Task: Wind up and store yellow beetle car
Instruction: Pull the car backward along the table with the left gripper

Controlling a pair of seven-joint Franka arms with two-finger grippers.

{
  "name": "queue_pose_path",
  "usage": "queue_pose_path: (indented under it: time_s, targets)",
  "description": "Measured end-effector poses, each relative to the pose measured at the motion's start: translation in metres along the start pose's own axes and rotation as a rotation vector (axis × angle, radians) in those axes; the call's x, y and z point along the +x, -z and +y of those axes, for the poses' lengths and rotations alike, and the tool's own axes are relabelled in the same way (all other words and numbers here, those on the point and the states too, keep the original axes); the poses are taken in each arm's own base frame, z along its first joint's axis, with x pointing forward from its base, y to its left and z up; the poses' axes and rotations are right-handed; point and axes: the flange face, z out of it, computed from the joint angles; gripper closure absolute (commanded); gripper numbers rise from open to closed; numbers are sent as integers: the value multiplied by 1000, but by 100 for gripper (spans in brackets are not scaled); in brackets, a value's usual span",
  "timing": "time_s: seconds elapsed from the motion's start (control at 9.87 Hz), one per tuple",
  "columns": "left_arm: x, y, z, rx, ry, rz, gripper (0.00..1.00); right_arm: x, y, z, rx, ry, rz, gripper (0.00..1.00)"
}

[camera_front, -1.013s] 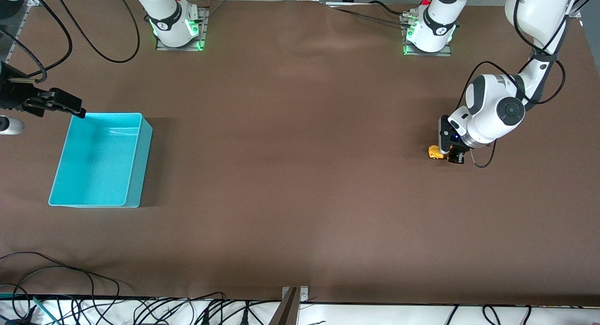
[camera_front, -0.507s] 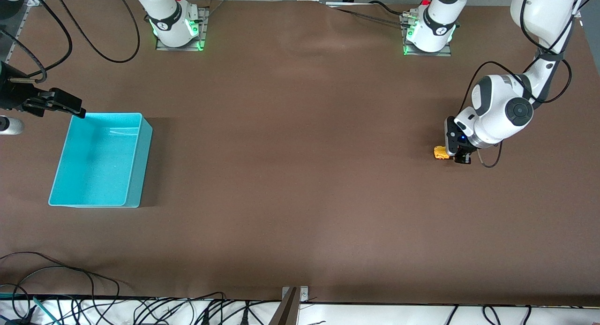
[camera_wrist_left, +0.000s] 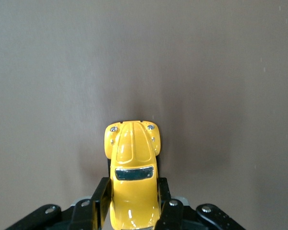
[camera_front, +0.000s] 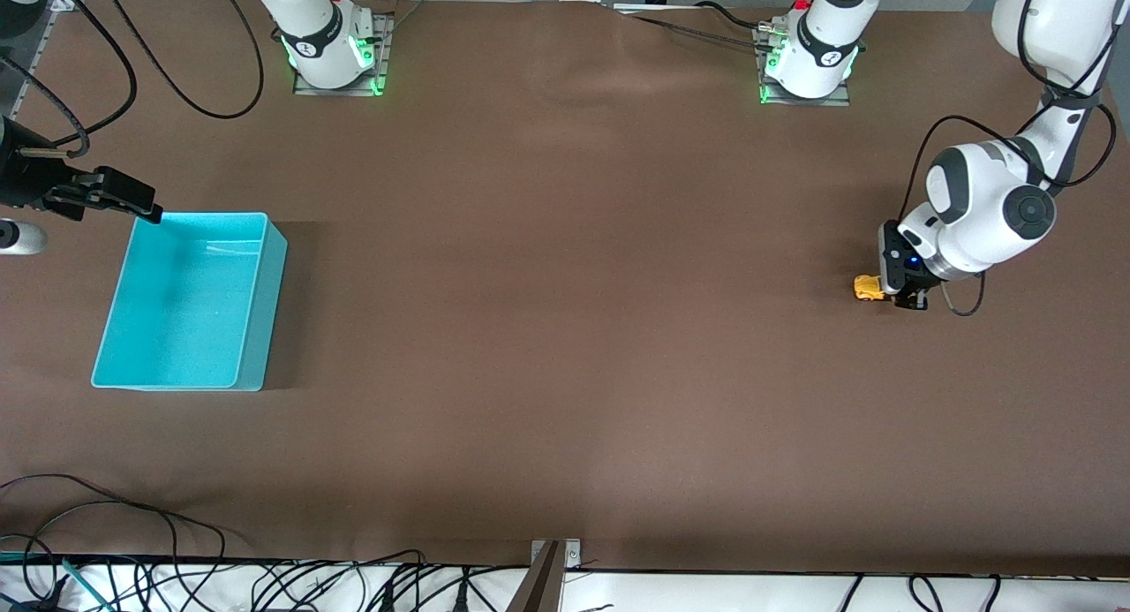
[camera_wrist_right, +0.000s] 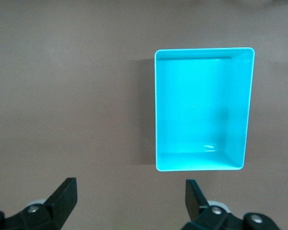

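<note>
Left gripper [camera_front: 885, 290] low at mid-height of the front frame, close to the edge at the left arm's end of the worktop [camera_front: 565, 329]. Pinching the car [camera_front: 868, 287] by its rear half, one finger on each flank. In the left wrist view, fingers [camera_wrist_left: 100, 194] pressed against both sides of the yellow body [camera_wrist_left: 132, 158], hood and windscreen poking out past the fingertips, pointed toward the right arm's end. Wheels hidden, so cannot tell whether touching the worktop or just above it.

Right gripper [camera_front: 141, 206] waiting at the frame edge toward the right arm's end, over the upper corner of the bin [camera_front: 269, 312]. Fingers spread wide, holding nothing [camera_wrist_right: 132, 196].

Turquoise bin [camera_wrist_right: 156, 110] well apart from the car, nothing inside.
</note>
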Motion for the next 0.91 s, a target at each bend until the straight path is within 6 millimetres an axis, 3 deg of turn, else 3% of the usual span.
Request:
queue_pose_path:
  time_s: [0.41, 0.61, 0.71, 0.81, 0.91]
  targets:
    - [-66, -1, 8, 6, 24, -33, 100, 0, 0, 0, 0, 0, 0, 0]
    - [-76, -1, 9, 8, 31, -38, 100, 0, 0, 0, 0, 0, 0, 0]
    - [-76, -1, 9, 8, 31, -38, 81, 0, 0, 0, 0, 0, 0, 0]
    - [-76, -1, 9, 8, 37, -37, 49, 0, 0, 0, 0, 0, 0, 0]
    - [-76, -1, 9, 8, 44, -37, 0, 0, 0, 0, 0, 0, 0, 0]
